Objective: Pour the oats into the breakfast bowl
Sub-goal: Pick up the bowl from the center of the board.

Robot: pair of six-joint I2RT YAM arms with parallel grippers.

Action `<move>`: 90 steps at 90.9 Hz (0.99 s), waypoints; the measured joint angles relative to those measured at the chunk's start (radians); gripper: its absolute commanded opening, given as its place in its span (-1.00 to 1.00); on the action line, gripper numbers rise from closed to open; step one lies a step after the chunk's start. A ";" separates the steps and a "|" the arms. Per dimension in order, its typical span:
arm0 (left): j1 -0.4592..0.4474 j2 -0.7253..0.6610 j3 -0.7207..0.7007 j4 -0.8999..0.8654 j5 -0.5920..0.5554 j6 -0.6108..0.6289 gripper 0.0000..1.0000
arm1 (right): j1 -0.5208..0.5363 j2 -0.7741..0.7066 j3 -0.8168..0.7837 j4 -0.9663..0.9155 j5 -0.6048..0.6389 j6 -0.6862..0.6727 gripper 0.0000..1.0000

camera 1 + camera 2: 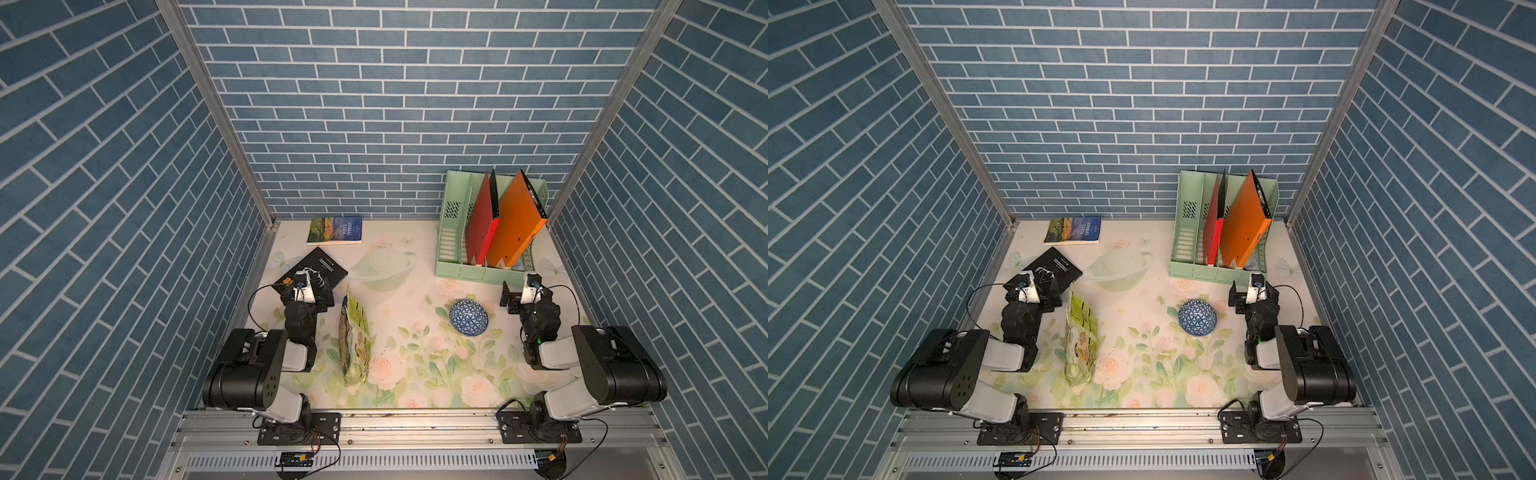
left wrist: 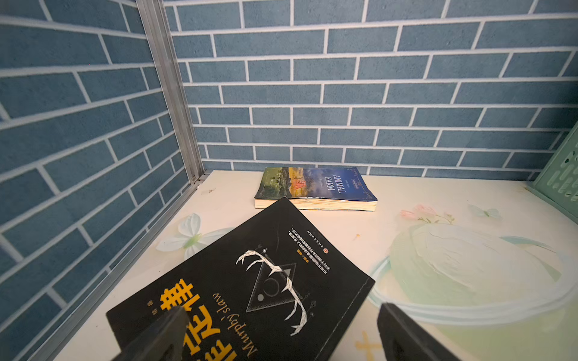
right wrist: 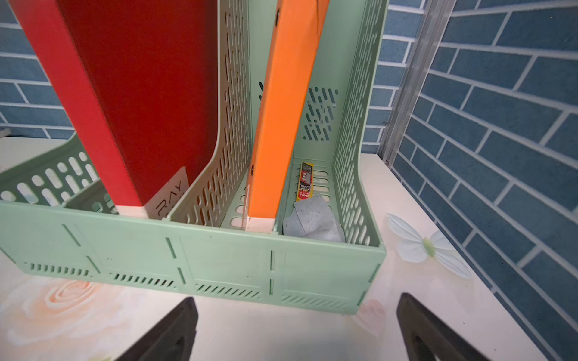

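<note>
While your left tool [image 2: 280,325] and right tool [image 3: 297,301] both hang spread wide and empty, the oats pouch [image 1: 353,336] sits left of centre on the bench [image 1: 415,374] and the breakfast bowl [image 1: 468,316] sits to its right, mouth-up, so pouring would likely land flakes in it.

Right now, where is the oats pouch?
In both top views the oats pouch sits left of centre, beside the left gripper, well apart from the bowl.
</note>
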 measured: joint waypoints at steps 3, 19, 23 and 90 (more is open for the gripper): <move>0.000 0.000 0.000 0.000 0.000 0.000 1.00 | 0.000 0.000 0.000 0.000 0.000 0.000 0.99; 0.000 0.000 0.000 0.000 0.008 0.000 1.00 | 0.000 0.000 0.000 0.000 0.000 0.000 0.99; 0.000 0.000 0.000 0.000 0.008 0.000 1.00 | 0.000 0.000 0.000 0.000 0.000 0.000 0.99; -0.016 -0.422 0.482 -0.853 -0.125 -0.239 1.00 | -0.009 -0.451 0.360 -0.893 0.116 0.306 1.00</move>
